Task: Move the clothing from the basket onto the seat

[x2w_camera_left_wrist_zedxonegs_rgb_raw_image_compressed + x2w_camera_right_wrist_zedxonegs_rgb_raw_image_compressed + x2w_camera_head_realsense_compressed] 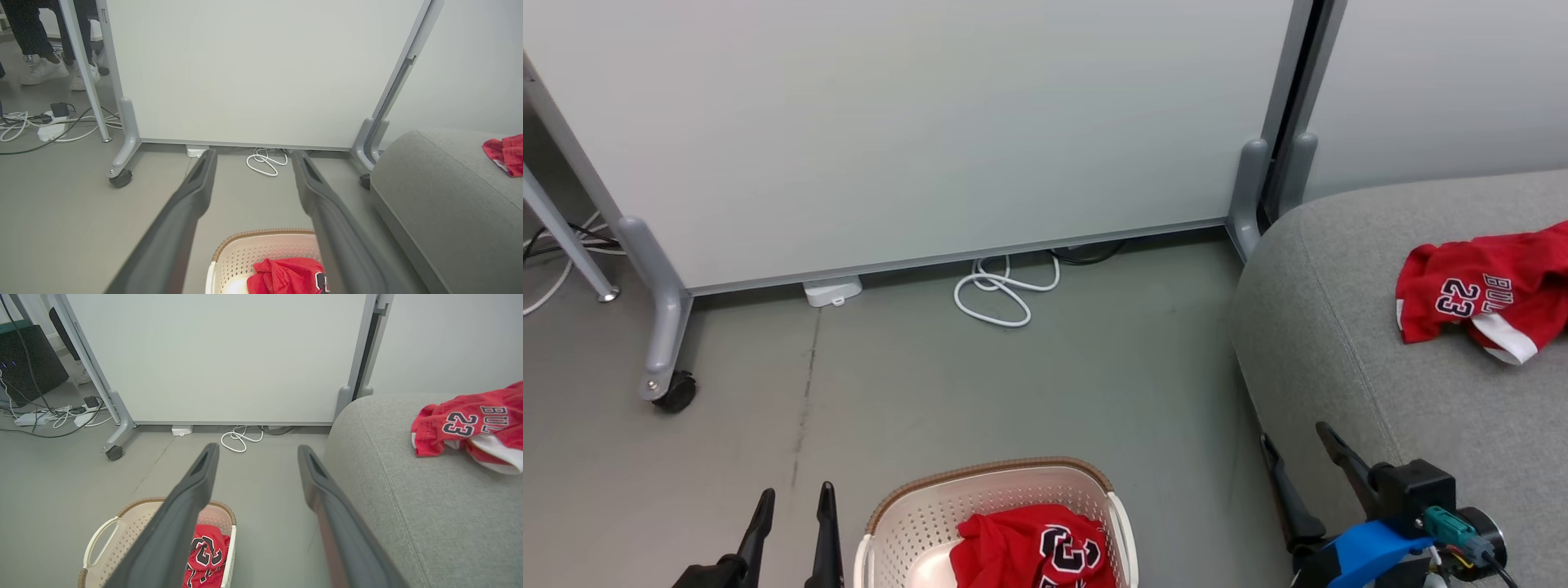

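Clothing [1482,294] counts two pieces, both soft, crumpled red knit with white trim and a black-and-white 23. One lies on the seat [1339,343] with a white striped hem folded out. The second garment [1033,555] is bunched inside the basket [915,514], which stands on the smooth grey floor [1094,384] just beside the seat's rounded corner. The one basket is cream plastic pierced with small holes, rounded-rectangular, and topped by a brown woven-look rim. The one seat is a broad cushion of coarse light-grey fabric with a seam line. Two grippers are in view, each with two long dark tapering fingers. The left gripper [796,490] hangs beside the basket's left end and the right gripper [1293,434] sits against the seat's front edge; both have their fingers spread apart and nothing between them. Behind stands a matte pale partition panel [931,131] on grey legs, with one black caster [676,392] and one looped white cable [1001,294] at its foot. The left wrist view takes in a person's white shoes [43,71] and a power strip [51,128]. The right wrist view takes in a dark cabinet [28,363] and the basket's looped side handle [96,543].
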